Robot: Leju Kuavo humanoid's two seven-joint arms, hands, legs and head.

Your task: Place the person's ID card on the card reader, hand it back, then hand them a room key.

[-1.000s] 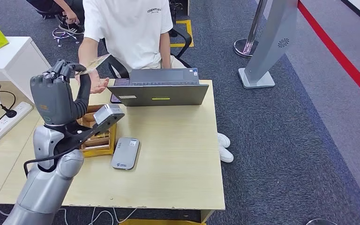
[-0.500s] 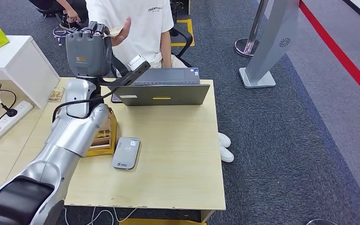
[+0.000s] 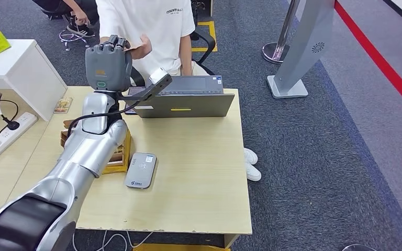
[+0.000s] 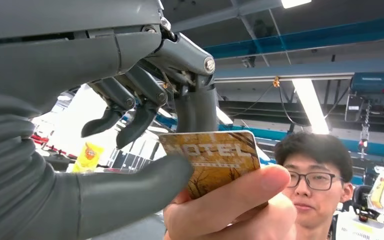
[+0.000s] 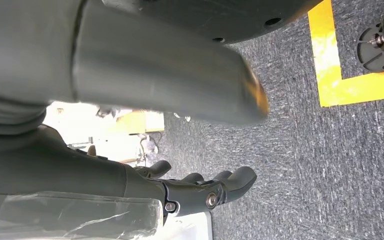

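My left hand (image 3: pixel 108 65) is raised over the table's far edge, in front of the seated person in a white T-shirt (image 3: pixel 146 26). It pinches a yellow room key card (image 4: pixel 212 157) printed "HOTEL" between thumb (image 4: pixel 130 192) and a finger. The person's hand (image 3: pixel 138 48) grips the same card from the other side, thumb (image 4: pixel 230 200) across its face. The grey card reader (image 3: pixel 141 170) lies flat on the table with nothing on it. My right hand (image 5: pixel 200 192) hangs over the carpet, fingers loosely bent and holding nothing.
A wooden box (image 3: pixel 116 154) sits under my left forearm, beside the reader. An open laptop (image 3: pixel 183 99) stands at the table's far edge. A small card (image 3: pixel 63 105) lies at the far left of the table. A white cabinet (image 3: pixel 15 68) and power strip (image 3: pixel 0 138) are on the left.
My left arm rose from above the wooden box and reached toward the person with the card. The person's hand lifted from the table's edge and took hold of the card.
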